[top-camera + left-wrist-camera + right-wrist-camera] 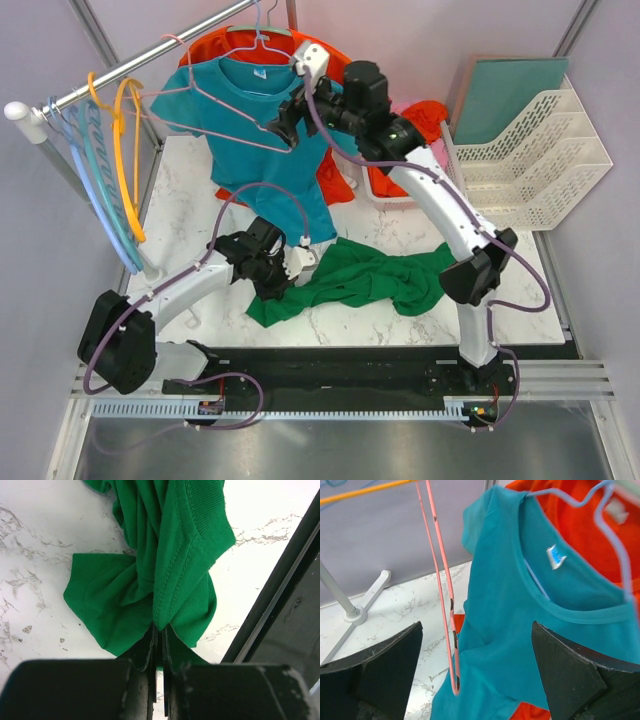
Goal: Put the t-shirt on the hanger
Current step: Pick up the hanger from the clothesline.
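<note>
At your far left, the rail (130,70) carries light blue hangers (95,180) and an orange hanger (125,160). The hanger (215,136) (451,605), pink wire, hangs from the rail beside them. Your left gripper (300,262) (160,632) is clenched on a fold of the t-shirt (370,280) (170,555), which lies crumpled on the table (190,210) near the front edge. Your right gripper (285,122) (476,640) is raised and released, with the pink wire in the gap between its fingers, touching neither. Behind it hangs a teal t-shirt (250,110) (520,605). A white basket (540,160) stands far right.
</note>
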`<state>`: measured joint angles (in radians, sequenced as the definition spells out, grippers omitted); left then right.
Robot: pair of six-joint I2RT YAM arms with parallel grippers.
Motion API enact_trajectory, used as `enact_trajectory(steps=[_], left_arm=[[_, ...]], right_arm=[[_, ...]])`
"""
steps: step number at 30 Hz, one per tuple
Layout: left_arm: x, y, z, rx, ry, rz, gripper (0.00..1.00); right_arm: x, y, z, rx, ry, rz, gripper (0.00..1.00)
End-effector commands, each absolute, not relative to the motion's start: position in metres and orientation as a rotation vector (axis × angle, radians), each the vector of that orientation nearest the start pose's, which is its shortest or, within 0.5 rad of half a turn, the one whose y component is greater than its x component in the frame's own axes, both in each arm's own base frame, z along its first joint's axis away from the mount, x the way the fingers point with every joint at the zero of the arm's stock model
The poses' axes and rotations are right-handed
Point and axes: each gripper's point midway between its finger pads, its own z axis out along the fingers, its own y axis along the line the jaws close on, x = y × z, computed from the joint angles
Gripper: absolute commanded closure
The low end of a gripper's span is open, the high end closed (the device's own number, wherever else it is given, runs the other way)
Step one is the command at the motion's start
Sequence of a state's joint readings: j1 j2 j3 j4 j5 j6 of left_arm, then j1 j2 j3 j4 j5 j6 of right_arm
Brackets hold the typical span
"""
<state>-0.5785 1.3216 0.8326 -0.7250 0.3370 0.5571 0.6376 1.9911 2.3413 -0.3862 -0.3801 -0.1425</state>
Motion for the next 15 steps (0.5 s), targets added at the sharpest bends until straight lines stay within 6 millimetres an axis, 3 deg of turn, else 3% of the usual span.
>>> enact_trajectory(steps=[1, 8, 12, 15], left_arm=[[0.197, -0.171, 0.073, 1.536, 2.213, -0.443, 0.93], [0.195, -0.166, 0.073, 1.539, 2.204, -0.419, 0.92], [0.194, -0.163, 0.073, 1.542, 2.203, -0.405, 0.92], [0.195, -0.164, 0.074, 1.54, 2.201, -0.405, 0.92]], right_arm=[[0.434, 0.419, 0.454, -0.846, 1.315, 0.659, 0.04], [0.441, 0.445, 0.419, -0.898, 1.314, 0.65, 0.02], [0.441, 0.455, 0.41, -0.924, 1.299, 0.658, 0.16], [0.439, 0.463, 0.405, -0.959, 1.277, 0.658, 0.19]])
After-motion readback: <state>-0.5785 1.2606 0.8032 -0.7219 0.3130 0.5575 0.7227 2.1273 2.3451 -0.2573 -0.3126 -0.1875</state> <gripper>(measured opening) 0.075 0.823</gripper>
